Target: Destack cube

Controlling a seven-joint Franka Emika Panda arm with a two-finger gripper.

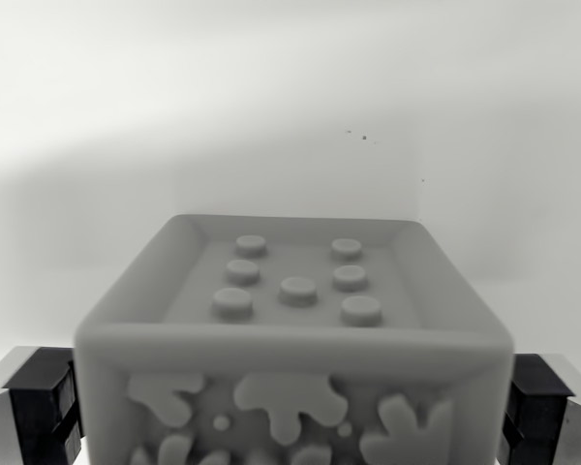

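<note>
A grey cube fills the lower middle of the wrist view. Its top face is recessed and carries several raised round studs; its near face shows raised splash shapes. My gripper straddles it. The black left pad lies against the cube's left side and the black right pad against its right side, with no gap showing. The cube's underside and anything beneath it are hidden.
A plain pale surface lies behind the cube, with a soft shadow band across it and a few tiny dark specks at upper right.
</note>
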